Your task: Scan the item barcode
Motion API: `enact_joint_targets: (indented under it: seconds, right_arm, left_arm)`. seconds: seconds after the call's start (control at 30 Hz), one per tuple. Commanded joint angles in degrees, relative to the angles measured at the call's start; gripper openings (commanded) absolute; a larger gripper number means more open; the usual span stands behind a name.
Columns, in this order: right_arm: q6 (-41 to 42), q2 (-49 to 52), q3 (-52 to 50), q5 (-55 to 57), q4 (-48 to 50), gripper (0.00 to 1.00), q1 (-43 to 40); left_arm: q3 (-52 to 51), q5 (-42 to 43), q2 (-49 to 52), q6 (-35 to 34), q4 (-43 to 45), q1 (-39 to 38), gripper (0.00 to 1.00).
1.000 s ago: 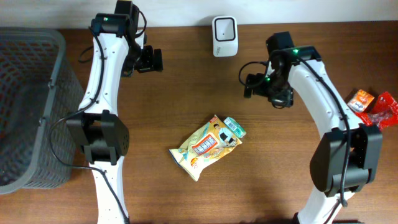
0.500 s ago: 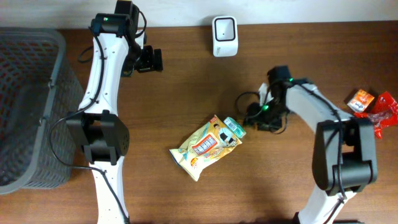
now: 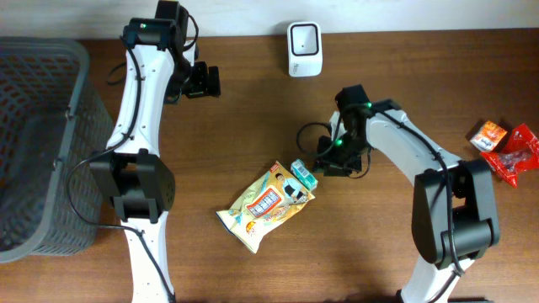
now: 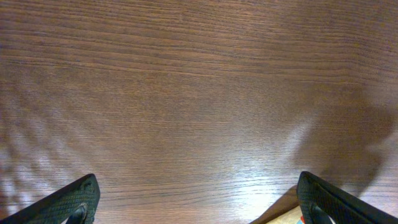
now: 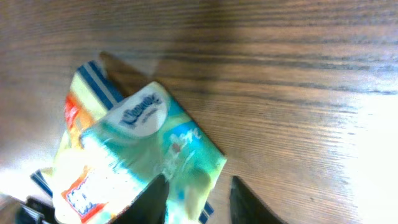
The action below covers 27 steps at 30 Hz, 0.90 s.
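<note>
A teal Kleenex tissue pack (image 3: 303, 175) lies on the upper corner of a yellow snack bag (image 3: 263, 208) at the table's middle. My right gripper (image 3: 322, 165) is low at the pack's right side. In the right wrist view the pack (image 5: 155, 143) has its corner between the half-closed fingers of that gripper (image 5: 199, 194). The left finger touches it, and bare wood shows before the right finger. The white barcode scanner (image 3: 304, 49) stands at the back edge. My left gripper (image 3: 209, 81) hovers wide open over bare wood (image 4: 199, 200), far back left.
A grey mesh basket (image 3: 34, 143) fills the left side. Red and orange snack packets (image 3: 505, 147) lie at the right edge. The left arm's base (image 3: 135, 189) stands left of the snack bag.
My right arm dropped from near the scanner down and left to the tissue pack, its jaws narrowing. The pack and snack bag slid a little left. The left arm stayed still.
</note>
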Motion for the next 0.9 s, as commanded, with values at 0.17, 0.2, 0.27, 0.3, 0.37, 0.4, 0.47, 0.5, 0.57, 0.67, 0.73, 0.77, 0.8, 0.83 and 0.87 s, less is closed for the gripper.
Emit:
enact_joint_targets:
  seconds: [0.17,0.2,0.27,0.3,0.37,0.4,0.47,0.5,0.57,0.67,0.73,0.77,0.8,0.83,0.87]
  right_arm:
    - [-11.76,-0.68,3.13,-0.68,-1.46,0.65,6.1]
    - [-11.76,-0.68,3.13,-0.63,-0.72,0.66,6.93]
    - [-11.72,-0.66,3.13,1.29,-0.55,0.66,7.74]
    - [-11.69,-0.63,3.02,2.32,-0.57,0.66,8.07]
    - [-11.45,-0.63,3.02,2.34,-0.79,0.66,8.09]
    - [-11.5,-0.63,3.02,2.6,-0.98,0.68,8.11]
    - [-11.5,-0.63,2.64,4.83,-1.44,0.73,8.35]
    - [-11.5,-0.63,2.36,5.92,-1.38,0.73,8.52]
    - [-11.5,-0.55,1.77,6.88,-1.16,0.73,9.03]
    - [-11.21,-0.52,1.66,11.15,-0.9,0.68,9.97]
    - [-10.84,-0.48,1.29,11.15,0.0,0.57,9.97]
    - [-10.86,-0.48,0.87,11.21,0.57,0.56,9.97]
    - [-10.88,-0.48,-0.37,11.15,1.92,0.56,10.08]
    - [-10.93,-0.48,-1.27,11.19,2.78,0.55,10.25]
    - [-10.91,-0.48,-2.29,11.39,4.09,0.5,10.4]
  left_arm:
    - [0.2,-0.42,-1.01,0.5,0.11,0.07,0.99]
    - [0.2,-0.44,-1.01,0.5,0.11,0.07,0.99]
    - [0.2,-0.42,-1.01,0.5,0.13,0.07,0.99]
    - [0.2,-0.44,-1.01,0.5,0.11,0.07,0.99]
    - [0.2,-0.42,-1.01,0.5,0.11,0.07,0.99]
    - [0.2,-0.42,-1.01,0.5,0.11,0.07,0.99]
    - [0.2,-0.44,-1.01,0.5,0.11,0.07,0.99]
    - [0.2,-0.44,-1.01,0.52,0.11,0.07,0.99]
    - [0.2,-0.42,-1.01,0.5,0.11,0.07,0.99]
    - [0.2,-0.44,-1.01,0.5,0.11,0.07,0.99]
    - [0.2,-0.44,-1.01,0.5,0.13,0.07,0.99]
    - [0.2,-0.44,-1.01,0.5,0.13,0.07,0.99]
    - [0.2,-0.42,-1.01,0.5,0.11,0.07,0.99]
    - [0.2,-0.44,-1.01,0.5,0.11,0.07,0.99]
    - [0.2,-0.44,-1.01,0.5,0.11,0.07,0.99]
